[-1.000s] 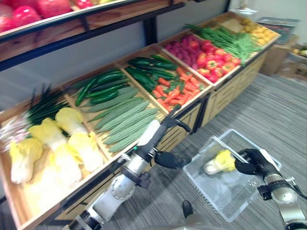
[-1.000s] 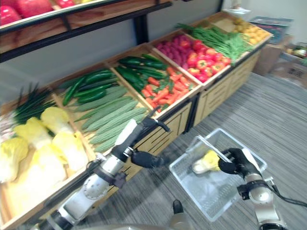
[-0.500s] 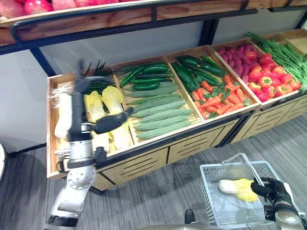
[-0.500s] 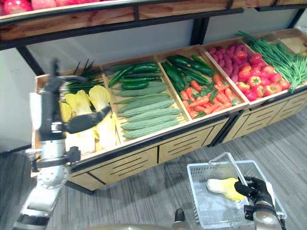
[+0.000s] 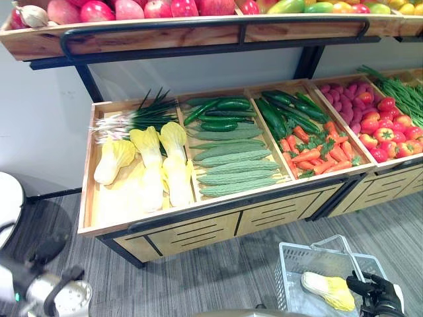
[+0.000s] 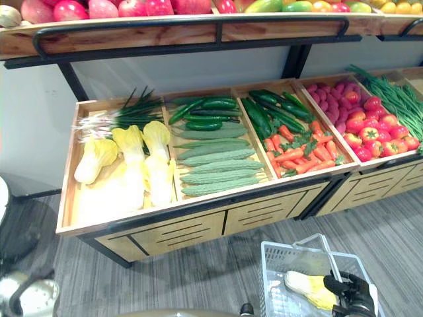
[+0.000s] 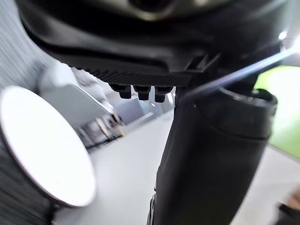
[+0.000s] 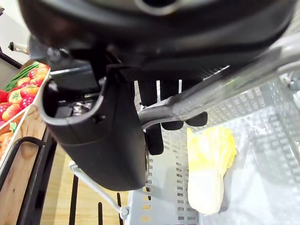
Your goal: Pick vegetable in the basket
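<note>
Right hand [image 5: 377,296]: fingers curled round the grey bar handle [image 8: 225,89] of the pale mesh basket [image 5: 291,264]. One yellow-white leafy cabbage [image 5: 328,290] lies inside, just beside them. Left hand [image 7: 154,47]: cannot tell its fingers. Beyond, on the wooden display stand [image 5: 198,221], the loose yellow cabbages [image 5: 149,165] lie front-to-back, probably nearer the left arm.

Before you stands a long wooden display stand [image 5: 192,232], its top divided into bins by wooden partitions, with slotted panels [image 5: 274,212] along the front and a black metal frame [image 5: 119,254] beneath. Above it you have a wooden upper shelf [image 5: 165,41] with a black rail. The wall [image 5: 39,125] behind is plain pale grey. The floor [image 5: 218,281] is grey and streaked. A round white table [image 5: 5,206] stands at far left.
</note>
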Tool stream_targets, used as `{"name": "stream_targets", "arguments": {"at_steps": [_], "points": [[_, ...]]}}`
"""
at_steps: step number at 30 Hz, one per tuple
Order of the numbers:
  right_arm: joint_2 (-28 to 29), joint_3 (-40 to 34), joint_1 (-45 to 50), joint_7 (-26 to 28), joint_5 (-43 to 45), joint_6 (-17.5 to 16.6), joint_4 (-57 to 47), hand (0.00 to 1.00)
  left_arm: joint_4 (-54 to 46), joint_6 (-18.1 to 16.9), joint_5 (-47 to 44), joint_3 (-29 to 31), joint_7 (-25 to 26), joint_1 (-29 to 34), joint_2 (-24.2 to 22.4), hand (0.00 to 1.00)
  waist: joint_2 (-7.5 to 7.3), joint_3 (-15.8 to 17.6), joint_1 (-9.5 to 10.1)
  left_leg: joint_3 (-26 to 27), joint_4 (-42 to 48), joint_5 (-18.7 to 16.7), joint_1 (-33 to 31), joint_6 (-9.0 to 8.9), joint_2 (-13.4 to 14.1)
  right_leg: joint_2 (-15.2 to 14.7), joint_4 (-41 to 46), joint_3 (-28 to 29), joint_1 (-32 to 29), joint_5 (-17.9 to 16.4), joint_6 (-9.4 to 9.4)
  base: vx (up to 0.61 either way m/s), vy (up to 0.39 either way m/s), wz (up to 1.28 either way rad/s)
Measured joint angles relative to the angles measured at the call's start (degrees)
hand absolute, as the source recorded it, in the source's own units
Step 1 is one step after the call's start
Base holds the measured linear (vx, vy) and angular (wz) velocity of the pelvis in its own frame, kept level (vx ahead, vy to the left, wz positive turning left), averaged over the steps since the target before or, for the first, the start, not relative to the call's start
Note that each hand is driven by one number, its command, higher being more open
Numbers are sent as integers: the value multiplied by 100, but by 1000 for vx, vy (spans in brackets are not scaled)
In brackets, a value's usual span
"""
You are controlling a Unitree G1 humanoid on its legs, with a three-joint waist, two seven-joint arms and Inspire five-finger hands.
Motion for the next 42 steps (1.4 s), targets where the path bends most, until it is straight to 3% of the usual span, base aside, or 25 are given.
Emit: {"name": "stream_targets", "arguments": {"at_steps": [3,7,14,15,24,25,42], "points": [[105,-12,62,-29,0,0,-19,0,912,263,-403,298,9,87,-336,100,30,-49,49,0,11,-37,80,4,-10,-33,-7,-23,122,-34,40,-35,-2,1],[155,-193,126,-27,-11,-4,-84,0,1946,537,-849,662,-409,112,-717,100,96,-119,69,3,6,-117,96,-18,-6,-52,-80,-42,170,-71,84,-31,-4,1],[157,-475,118,-28,-13,-54,8,0,2894,818,-975,738,-1744,113,-834,100,125,-136,71,86,-13,-115,163,-94,115,61,-120,7,197,-85,98,39,-21,-6],[149,-475,99,-27,-14,-122,68,0,2938,844,-979,725,-2007,71,-834,0,142,-147,68,122,-17,-120,178,-106,127,71,-118,29,191,-90,100,62,-6,-10],[121,-465,-42,-16,-20,-291,351,0,3174,991,-1070,198,-2868,-124,-823,0,222,-155,35,214,-22,-178,281,-98,74,56,-82,140,206,-108,120,9,5,-6],[120,-465,-42,-16,-19,-291,360,0,3230,992,-1073,104,-2920,-122,-823,100,223,-153,29,220,-2,-190,275,-97,80,58,-69,148,202,-119,118,-52,-3,-3],[-44,-466,-108,-17,-115,-337,615,0,3416,1232,-1194,-38,-2906,-121,-820,100,291,-111,-33,247,-2,-214,267,-117,82,88,-47,190,170,-156,111,-4,-1,0]]}}
